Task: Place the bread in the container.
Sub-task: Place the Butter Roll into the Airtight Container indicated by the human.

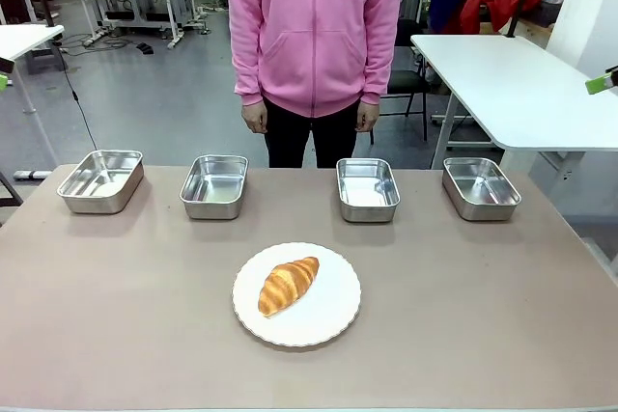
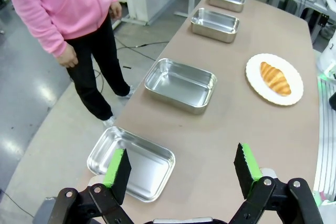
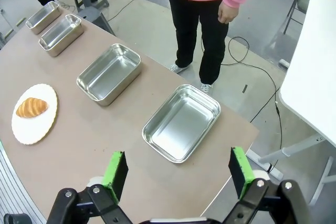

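On the brown table (image 1: 483, 315), we see four steel pans (image 1: 214, 207) in a row at twelve o'clock from the white plate (image 1: 328, 320), which carries the croissant (image 1: 288, 285). Our left gripper (image 2: 181, 156) and right gripper (image 3: 177, 157) gape wide, both empty.

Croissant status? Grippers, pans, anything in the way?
Left gripper open, right gripper open, both empty. Croissant on white plate, untouched. Four steel pans empty. Nothing between plate and pans; person's hands at sides.
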Controlling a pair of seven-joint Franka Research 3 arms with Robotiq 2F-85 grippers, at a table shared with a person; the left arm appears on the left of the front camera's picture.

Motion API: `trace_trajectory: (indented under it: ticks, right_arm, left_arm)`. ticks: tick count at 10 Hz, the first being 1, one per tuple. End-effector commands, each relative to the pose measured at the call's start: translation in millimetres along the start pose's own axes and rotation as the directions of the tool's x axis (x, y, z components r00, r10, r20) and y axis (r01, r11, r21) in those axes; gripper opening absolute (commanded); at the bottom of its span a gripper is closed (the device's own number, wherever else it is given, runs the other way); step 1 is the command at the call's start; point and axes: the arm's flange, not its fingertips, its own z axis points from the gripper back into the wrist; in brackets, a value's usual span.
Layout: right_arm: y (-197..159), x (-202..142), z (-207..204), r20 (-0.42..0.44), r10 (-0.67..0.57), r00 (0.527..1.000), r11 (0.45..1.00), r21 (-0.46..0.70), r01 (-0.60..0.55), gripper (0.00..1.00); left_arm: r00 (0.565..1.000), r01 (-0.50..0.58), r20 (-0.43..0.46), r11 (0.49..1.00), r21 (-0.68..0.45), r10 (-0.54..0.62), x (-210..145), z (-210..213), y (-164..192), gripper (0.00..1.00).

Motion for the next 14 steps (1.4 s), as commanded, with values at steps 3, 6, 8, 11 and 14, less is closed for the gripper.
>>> trace_trajectory:
  ticks: [3,6,8,11,14]
  right_arm:
    - [0.0,0.5,-0.2,0.009,0.000,1.000,1.000,0.006,0.000,1.00]
    - [0.0,0.5,-0.2,0.009,0.000,1.000,1.000,0.006,0.000,1.00]
    - [0.0,0.5,-0.2,0.009,0.000,1.000,1.000,0.006,0.000,1.00]
    - [0.0,0.5,-0.2,0.009,0.000,1.000,1.000,0.006,0.000,1.00]
    - [0.0,0.5,-0.2,0.009,0.000,1.000,1.000,0.006,0.000,1.00]
  left_arm:
    - [1.000,0.005,-0.005,1.000,0.000,-0.005,2.3,1.6,0.4,1.00]
    - [1.000,0.005,-0.005,1.000,0.000,-0.005,2.3,1.6,0.4,1.00]
    - [1.000,0.005,-0.005,1.000,0.000,-0.005,2.3,1.6,0.4,1.00]
    - [1.000,0.005,-0.005,1.000,0.000,-0.005,2.3,1.6,0.4,1.00]
    - [1.000,0.005,-0.005,1.000,0.000,-0.005,2.3,1.6,0.4,1.00]
